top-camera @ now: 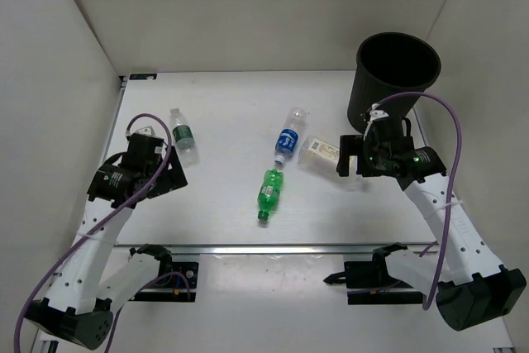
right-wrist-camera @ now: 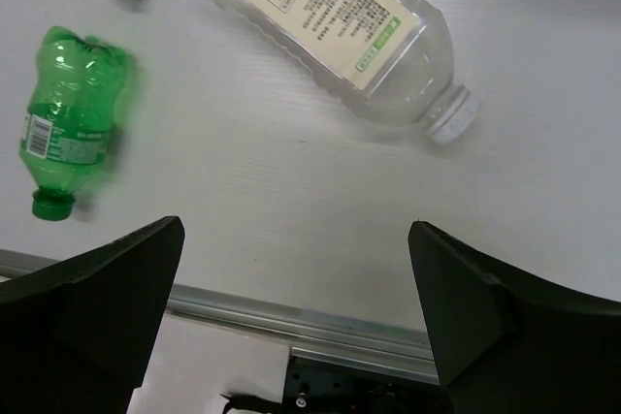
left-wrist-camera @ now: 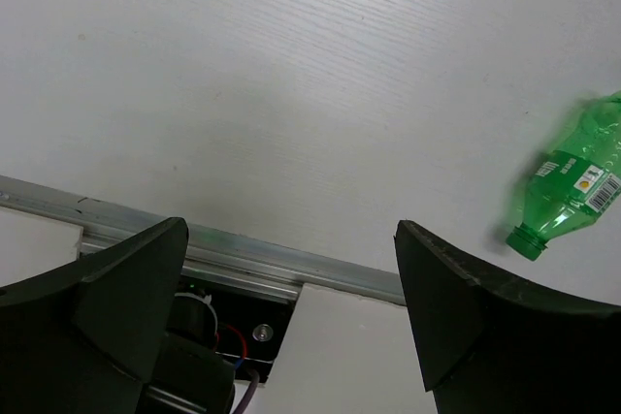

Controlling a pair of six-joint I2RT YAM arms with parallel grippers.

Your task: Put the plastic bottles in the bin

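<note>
We work on a counter (top-camera: 231,97) walled on its left, far and right sides, with a rail (top-camera: 273,248) along its near edge. The bin (top-camera: 397,80) stands upright in the far right corner, and none of the four bottles is in it yet.

Our right tool (right-wrist-camera: 296,228) hangs with jaws wide apart and empty over the white-label bottle (right-wrist-camera: 320,36), which lies near the bin's foot. Our left tool (left-wrist-camera: 289,230) is likewise spread and empty near the left edge, beside the dark-label bottle (top-camera: 183,131). The blue bottle (top-camera: 288,140) and green bottle (top-camera: 269,192) lie nearly end to end mid-counter.

We judge rolling the main risk: an off-centre finger could push a round bottle toward the near edge or into its neighbours. The right arm has little room between bin and right wall, so a lift could clip the rim. The far side left of the bin offers the most room.
</note>
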